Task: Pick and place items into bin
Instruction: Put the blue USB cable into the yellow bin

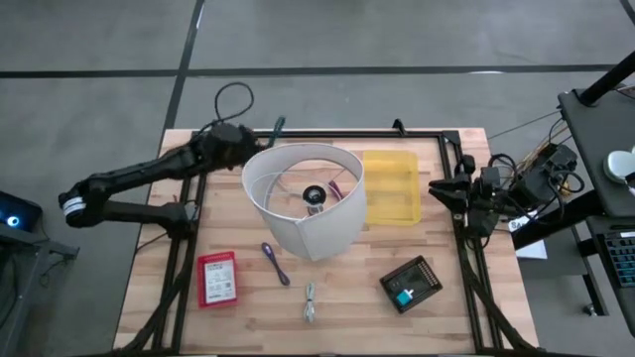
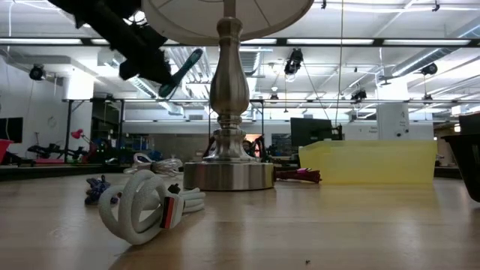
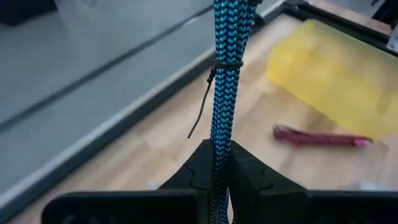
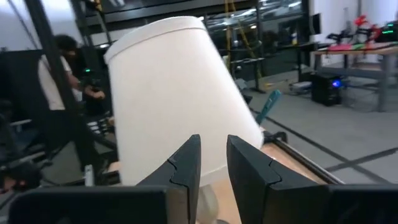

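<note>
My left gripper [image 3: 219,163] is clamped on a blue braided cord [image 3: 225,74], the cord rising straight up out of the closed fingers with a thin dark tie knotted round it. From above, that gripper [image 1: 238,136] sits near the far edge of the table, just behind the white lampshade [image 1: 303,198], with the cord's teal end [image 1: 277,128] poking out beside it. In the low view the cord [image 2: 180,72] hangs high off the wood, so I judge it lifted and ready to carry.

The yellow bin [image 1: 391,187] lies on the other side of the lamp, touching or nearly touching the shade's rim. A dark-red bundled cord [image 3: 320,136] lies on the wood just beside the bin's near wall — not in it, as far as I can tell.

To do this well I should keep the grip firm, stay high, and swing round or over the shade rather than through it; the lamp looks easy to knock. The cord is tied in a short, stiff bundle, so I would bring the gripper over the middle of the bin and lower before letting go, or its end may land on the wall.

My right gripper [image 4: 214,163] waits at the right edge of the table, fingers slightly apart — holding nothing.
</note>
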Tool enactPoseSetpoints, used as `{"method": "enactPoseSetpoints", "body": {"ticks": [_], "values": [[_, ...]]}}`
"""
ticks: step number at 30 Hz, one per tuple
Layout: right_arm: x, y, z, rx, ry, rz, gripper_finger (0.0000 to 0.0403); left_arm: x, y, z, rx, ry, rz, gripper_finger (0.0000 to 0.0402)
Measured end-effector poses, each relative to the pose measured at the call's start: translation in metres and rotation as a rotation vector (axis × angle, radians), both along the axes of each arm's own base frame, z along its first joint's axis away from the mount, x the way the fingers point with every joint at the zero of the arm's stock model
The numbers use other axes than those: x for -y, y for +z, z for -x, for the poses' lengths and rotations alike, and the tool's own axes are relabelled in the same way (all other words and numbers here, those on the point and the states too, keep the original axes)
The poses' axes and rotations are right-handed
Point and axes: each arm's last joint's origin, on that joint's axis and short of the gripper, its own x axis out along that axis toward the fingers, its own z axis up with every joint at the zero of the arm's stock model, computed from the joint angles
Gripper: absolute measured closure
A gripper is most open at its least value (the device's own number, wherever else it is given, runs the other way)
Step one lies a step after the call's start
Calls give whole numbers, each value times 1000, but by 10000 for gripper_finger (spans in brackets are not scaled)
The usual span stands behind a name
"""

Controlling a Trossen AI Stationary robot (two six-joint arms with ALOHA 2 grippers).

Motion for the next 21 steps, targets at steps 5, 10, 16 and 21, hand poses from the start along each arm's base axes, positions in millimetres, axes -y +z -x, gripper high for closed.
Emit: {"method": "enactPoseSetpoints", "body": {"ticks": [5, 10, 16, 21], "values": [[2, 0, 1, 4, -53, -30, 335, -29, 5, -12, -14, -24, 2, 393], [7, 1, 4, 16, -131, -55, 333, -56, 10, -22, -26, -71, 1, 393], [10, 2, 6, 20, -203, -70, 299, -78, 23, -33, 61, -243, -88, 393], [13, 0, 4, 7, -316, -69, 250, -93, 32, -39, 171, -315, -178, 393]]}}
